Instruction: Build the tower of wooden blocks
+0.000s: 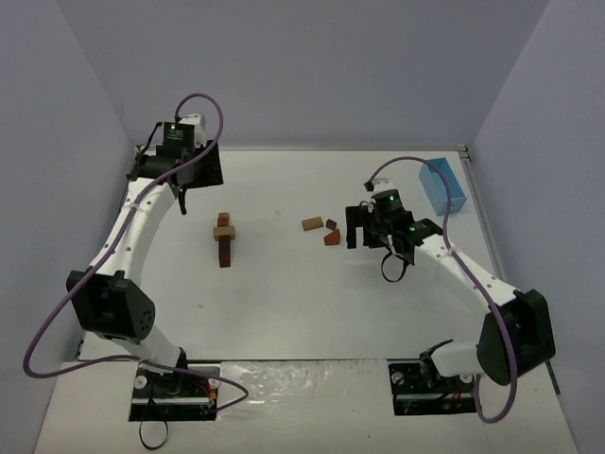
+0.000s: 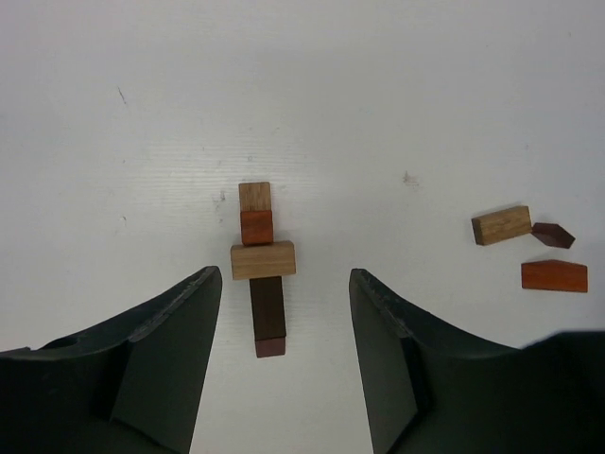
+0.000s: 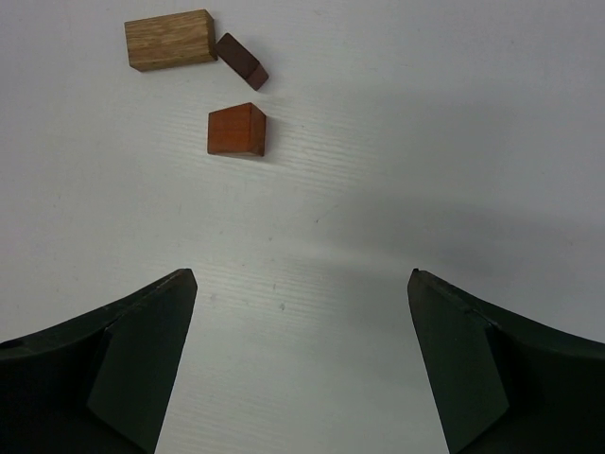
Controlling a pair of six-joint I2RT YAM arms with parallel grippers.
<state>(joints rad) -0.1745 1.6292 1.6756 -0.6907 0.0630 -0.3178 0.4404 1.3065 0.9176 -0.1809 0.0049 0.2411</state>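
The wood block tower [image 1: 224,238] stands left of the table's middle: a dark brown post, a tan crosswise block, a reddish-brown and a tan cube on top; it also shows in the left wrist view [image 2: 262,270]. Three loose wood blocks lie near the middle: a tan cuboid [image 1: 311,224], a dark brown wedge [image 1: 331,225] and a reddish-brown wedge [image 1: 331,238]; they show in the right wrist view as tan cuboid [image 3: 170,40], dark wedge [image 3: 242,59] and reddish wedge [image 3: 236,130]. My left gripper [image 1: 180,197] is open and empty, close to the tower. My right gripper [image 1: 369,235] is open and empty, just right of the loose blocks.
A light blue rectangular box [image 1: 443,185] lies at the far right of the table [image 1: 302,312]. Grey walls close in the table on the left, back and right.
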